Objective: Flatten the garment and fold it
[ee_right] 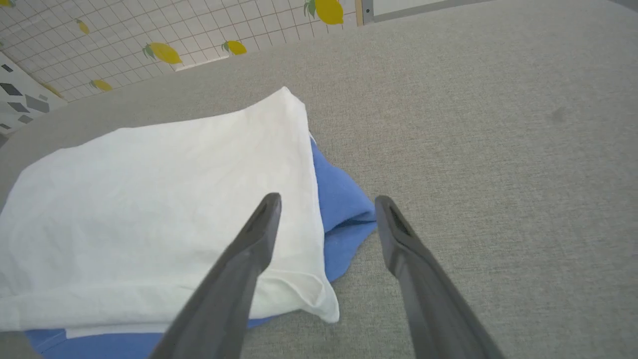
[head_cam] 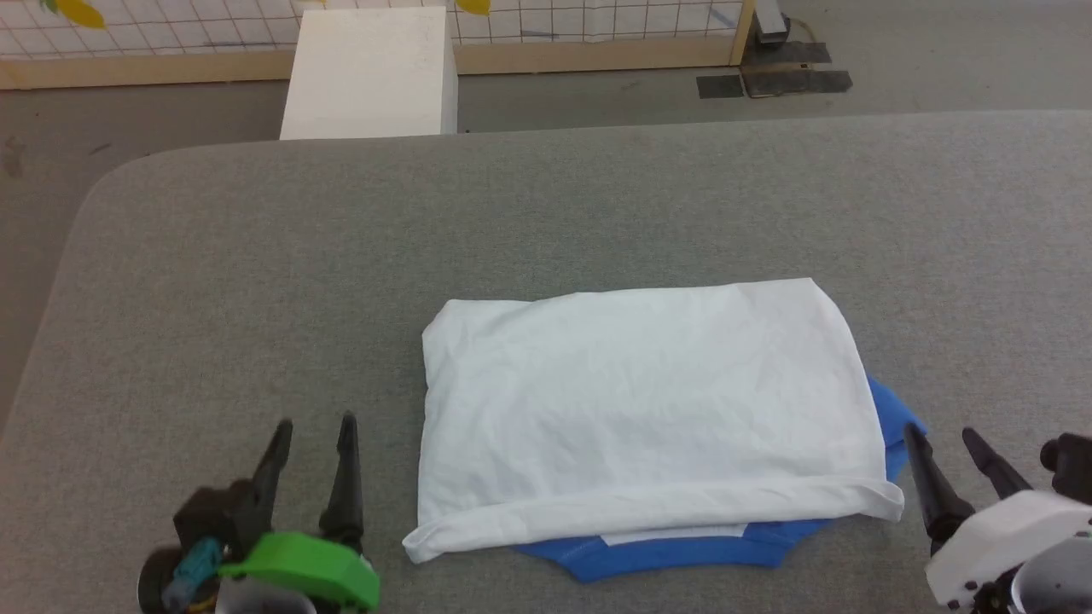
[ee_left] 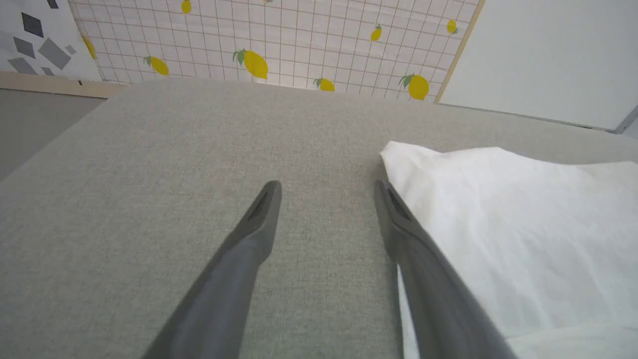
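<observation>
The shirt (head_cam: 648,401) lies folded into a white rectangle on the grey worktop (head_cam: 546,213), toward 6 o'clock in the head view. Blue cloth peeks out along its near edge and at its 4 o'clock corner. The left jaws, at 7 o'clock, stand parted and empty just beside its left edge. The right jaws, at 4 o'clock, are likewise parted and empty by the blue corner. Beyond the worktop, a white box (head_cam: 371,72) stands on the floor (head_cam: 597,94) at 11 o'clock and dark mats (head_cam: 793,81) lie at 1 o'clock, before a lemon-print wall (ee_left: 279,45).
</observation>
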Robot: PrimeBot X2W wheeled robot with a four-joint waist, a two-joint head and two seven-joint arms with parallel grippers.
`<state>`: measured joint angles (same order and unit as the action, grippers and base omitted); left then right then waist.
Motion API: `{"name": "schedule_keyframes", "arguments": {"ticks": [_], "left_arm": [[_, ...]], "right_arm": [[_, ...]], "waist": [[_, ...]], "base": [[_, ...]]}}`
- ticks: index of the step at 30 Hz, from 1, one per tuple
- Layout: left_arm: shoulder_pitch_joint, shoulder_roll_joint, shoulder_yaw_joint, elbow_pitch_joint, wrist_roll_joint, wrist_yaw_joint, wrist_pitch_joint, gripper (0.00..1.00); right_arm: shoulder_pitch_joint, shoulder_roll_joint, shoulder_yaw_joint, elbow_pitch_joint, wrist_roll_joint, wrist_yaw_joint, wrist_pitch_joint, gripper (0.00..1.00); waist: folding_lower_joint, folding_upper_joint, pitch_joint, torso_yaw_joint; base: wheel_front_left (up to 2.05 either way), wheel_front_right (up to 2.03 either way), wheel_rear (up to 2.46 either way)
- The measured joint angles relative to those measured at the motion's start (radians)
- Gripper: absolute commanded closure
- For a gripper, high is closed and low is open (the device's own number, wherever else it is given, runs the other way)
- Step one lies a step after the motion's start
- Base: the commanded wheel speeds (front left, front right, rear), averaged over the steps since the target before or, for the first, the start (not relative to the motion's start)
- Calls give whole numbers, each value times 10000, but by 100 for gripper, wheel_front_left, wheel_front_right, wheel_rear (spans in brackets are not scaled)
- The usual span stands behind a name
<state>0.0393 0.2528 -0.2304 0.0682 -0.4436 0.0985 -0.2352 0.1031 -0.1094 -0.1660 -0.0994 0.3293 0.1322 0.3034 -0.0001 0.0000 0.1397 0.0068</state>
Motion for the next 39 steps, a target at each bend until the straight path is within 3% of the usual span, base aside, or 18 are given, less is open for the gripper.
{"name": "schedule_keyframes", "arguments": {"ticks": [4,11,22,29,30,31,32,39], "left_arm": [[-822,-255,263,173,522,36,-188,0],[-1803,-782,1018,157,1592,-100,-217,0],[-2081,-1335,1687,343,2362,-640,-217,0],[-2076,-1576,1904,412,2487,-905,-217,0],[-2076,-1595,1929,418,2506,-936,-217,0],[-2076,-1616,1969,422,2533,-978,-217,0],[-2076,-1636,2006,426,2573,-984,-217,0],[-2075,-1741,2217,477,2769,-1101,-217,0]], "right_arm": [[-716,249,-232,479,-261,0,-38,0],[-1988,483,-621,1929,-646,-2,957,0],[-3522,499,-401,4115,-1356,0,2652,0],[-4016,370,-284,4539,-1432,0,3684,0],[-4058,359,-276,4550,-1358,0,3831,53],[-4085,334,-249,4548,-1243,0,3965,72],[-4095,326,-230,4527,-1141,-2,3990,100],[-3940,387,-380,4389,-817,-2,3634,100]], "waist": [[0,0,5,86],[0,0,105,154],[1,0,452,113],[1,0,631,164],[0,0,641,171],[1,0,650,180],[1,0,655,186],[0,0,618,189]], "base": [[0,0,0],[0,0,0],[0,0,0],[0,0,0],[0,0,0],[0,0,0],[0,0,0],[0,0,0]]}}
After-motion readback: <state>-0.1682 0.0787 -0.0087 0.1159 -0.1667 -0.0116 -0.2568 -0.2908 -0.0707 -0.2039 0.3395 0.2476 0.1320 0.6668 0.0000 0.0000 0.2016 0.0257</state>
